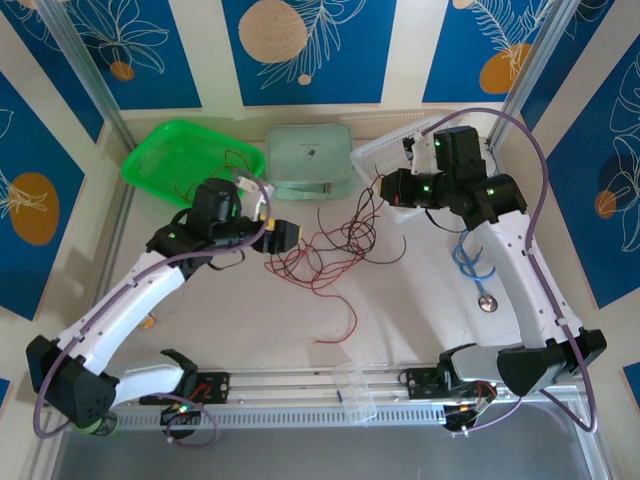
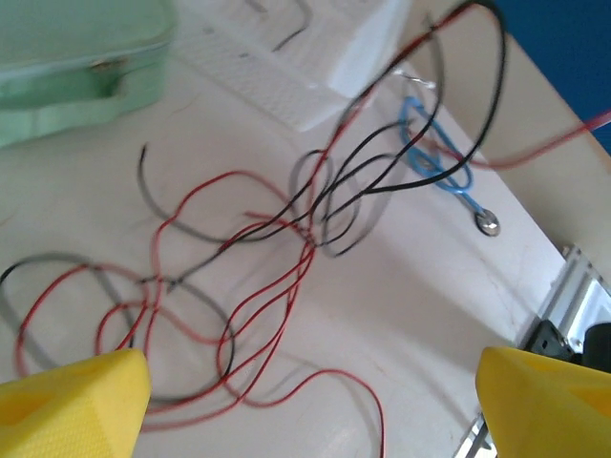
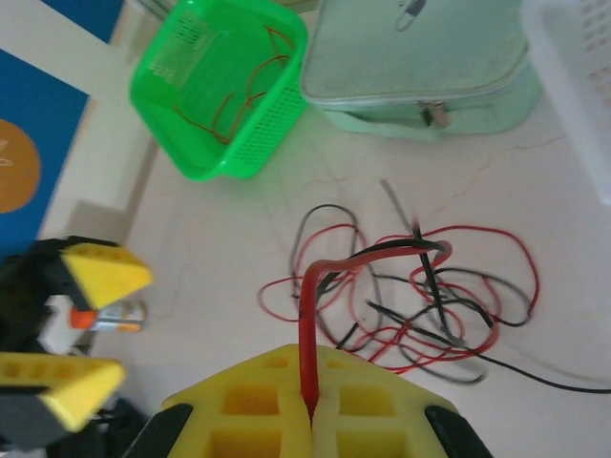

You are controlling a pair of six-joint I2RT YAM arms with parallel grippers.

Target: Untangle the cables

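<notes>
The cables (image 1: 325,250) lie as a loose tangle of thin red and black wires on the white table between the arms. My right gripper (image 3: 308,412) is shut on one red cable (image 3: 306,315), which rises from the tangle (image 3: 420,296) into the closed yellow jaws. In the top view that gripper (image 1: 384,187) hangs above the tangle's far right side. My left gripper (image 1: 284,236) stands open at the tangle's left edge. In its own view the yellow fingertips (image 2: 72,401) are wide apart over red loops (image 2: 258,315), with nothing between them.
A green basket (image 1: 190,150) holding a few red wires sits at the back left. A mint case (image 1: 308,160) is behind the tangle and a white basket (image 1: 395,150) at the back right. A light blue looped stethoscope (image 1: 470,262) lies under the right arm. A clear cup (image 1: 355,392) stands at the near rail.
</notes>
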